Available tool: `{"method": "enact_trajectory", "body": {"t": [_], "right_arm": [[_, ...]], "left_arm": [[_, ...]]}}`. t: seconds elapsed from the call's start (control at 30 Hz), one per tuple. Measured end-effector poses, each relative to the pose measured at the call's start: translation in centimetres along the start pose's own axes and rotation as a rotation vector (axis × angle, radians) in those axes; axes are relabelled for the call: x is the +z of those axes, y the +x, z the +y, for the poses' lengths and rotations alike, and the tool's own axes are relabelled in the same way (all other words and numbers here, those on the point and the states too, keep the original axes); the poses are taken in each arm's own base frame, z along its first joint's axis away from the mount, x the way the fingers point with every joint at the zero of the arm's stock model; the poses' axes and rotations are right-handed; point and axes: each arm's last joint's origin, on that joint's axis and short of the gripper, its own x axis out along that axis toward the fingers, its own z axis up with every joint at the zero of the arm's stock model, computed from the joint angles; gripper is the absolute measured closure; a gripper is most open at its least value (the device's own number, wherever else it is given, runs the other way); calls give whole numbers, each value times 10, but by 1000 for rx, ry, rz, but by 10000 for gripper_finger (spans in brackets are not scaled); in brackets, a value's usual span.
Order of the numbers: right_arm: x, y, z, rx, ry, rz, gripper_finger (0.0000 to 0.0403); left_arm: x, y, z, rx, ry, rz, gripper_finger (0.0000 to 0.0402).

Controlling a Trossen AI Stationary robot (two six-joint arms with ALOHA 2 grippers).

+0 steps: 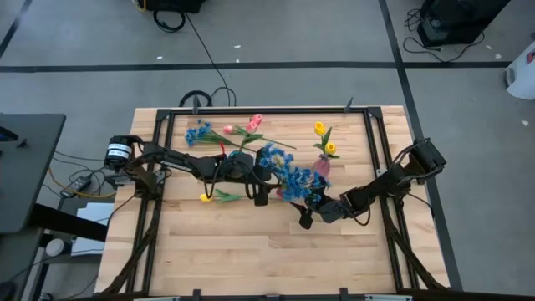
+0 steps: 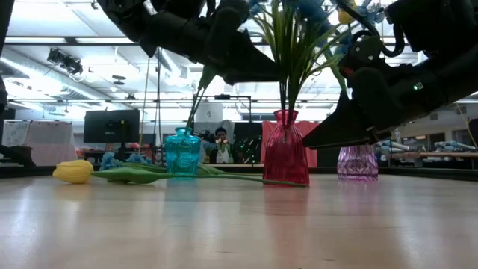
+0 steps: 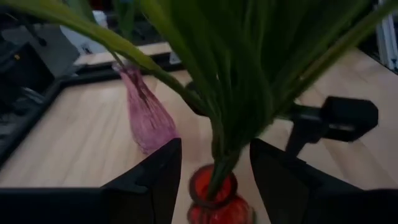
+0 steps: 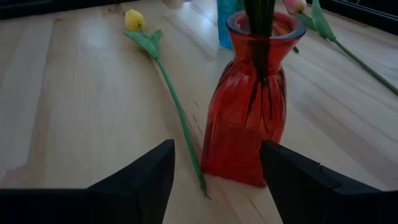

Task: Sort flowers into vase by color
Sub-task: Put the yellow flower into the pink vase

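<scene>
A red vase (image 2: pixel 286 153) stands mid-table and holds a bushy blue spray (image 1: pixel 284 174); the spray's green stems (image 3: pixel 224 124) enter the vase's mouth. My left gripper (image 3: pixel 214 142) hangs open just above that mouth, a finger on either side of the stems and clear of them. My right gripper (image 4: pixel 217 144) is open, low and close to the red vase's (image 4: pixel 245 106) lower wall. A purple vase (image 1: pixel 322 167) holds yellow tulips (image 1: pixel 326 138). A teal vase (image 2: pixel 182 153) stands left of the red one. My right gripper comes level from the table's right-near side, its fingers apart before the red vase's lower wall (image 4: pixel 239 155). Whether a fingertip (image 2: pixel 306 142) touches the glass, I cannot tell. The vase stands upright on the table.
On the table lie a yellow tulip (image 1: pixel 206 197), its stem running past the red vase's foot (image 4: pixel 180 118), pink tulips (image 1: pixel 253 124) and another blue spray (image 1: pixel 197 132) near the far edge. Bare wood fills the near half.
</scene>
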Motion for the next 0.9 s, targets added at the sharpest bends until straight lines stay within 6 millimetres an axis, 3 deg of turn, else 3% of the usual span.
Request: {"method": "enact_trajectory", "body": {"t": [0.33, 0.57, 0.77, 0.9], "right_arm": [[1, 0, 1, 11, 16, -3, 157], [2, -1, 1, 25, 22, -1, 157], [5, -5, -1, 26, 6, 20, 157], [15, -14, -4, 53, -1, 41, 157]], "left_arm": [[-22, 15, -1, 13, -9, 77, 204], [2, -12, 3, 11, 25, 79, 204], [-1, -32, 1, -12, 6, 241, 204], [-10, -40, -12, -47, -40, 355, 204]]}}
